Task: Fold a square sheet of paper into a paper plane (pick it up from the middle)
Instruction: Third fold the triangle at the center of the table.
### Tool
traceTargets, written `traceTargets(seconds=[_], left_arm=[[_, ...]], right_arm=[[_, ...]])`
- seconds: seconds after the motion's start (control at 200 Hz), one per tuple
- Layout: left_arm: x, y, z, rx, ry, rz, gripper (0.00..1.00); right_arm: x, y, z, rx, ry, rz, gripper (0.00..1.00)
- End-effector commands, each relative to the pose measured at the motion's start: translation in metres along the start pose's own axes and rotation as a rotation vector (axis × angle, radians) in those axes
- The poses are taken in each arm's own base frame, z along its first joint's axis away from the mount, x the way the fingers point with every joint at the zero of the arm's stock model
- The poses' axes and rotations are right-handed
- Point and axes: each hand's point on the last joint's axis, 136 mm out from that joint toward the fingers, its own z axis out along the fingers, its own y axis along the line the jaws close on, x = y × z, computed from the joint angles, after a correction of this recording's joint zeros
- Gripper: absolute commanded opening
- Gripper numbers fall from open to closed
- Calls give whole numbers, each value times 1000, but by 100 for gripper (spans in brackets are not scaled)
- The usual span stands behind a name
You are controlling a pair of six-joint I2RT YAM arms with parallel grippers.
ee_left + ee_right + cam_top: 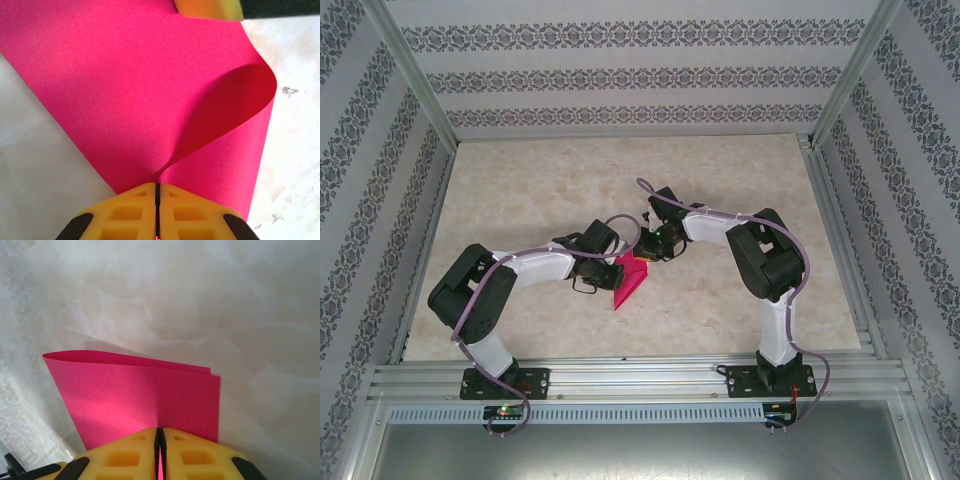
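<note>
Your left gripper (156, 189) and right gripper (160, 432) both clamp the paper (140, 395); uneven pulling could tear or skew it

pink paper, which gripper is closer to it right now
Neither: both hold the pink paper. The left gripper is shut on its curled-over edge, from its left; the right gripper is shut on its doubled edge, from its far-right side.

Lab enclosure (aluminium frame (640, 372), patterned walls (620, 80))
</note>
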Motion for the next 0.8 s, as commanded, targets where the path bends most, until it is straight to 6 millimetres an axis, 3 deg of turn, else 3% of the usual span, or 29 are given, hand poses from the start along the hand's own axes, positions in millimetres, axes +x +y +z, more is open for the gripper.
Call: traceTargets(seconds=[0.0, 0.175, 0.794], left_arm=[[-1, 5, 0, -5, -3, -13, 10], [-5, -1, -8, 19, -29, -12, 10], [-3, 4, 0, 4, -24, -22, 11]], right_arm=[[16, -23, 15, 76, 49, 43, 12], [17, -24, 16, 79, 51, 44, 12], [20, -27, 21, 82, 62, 53, 12]])
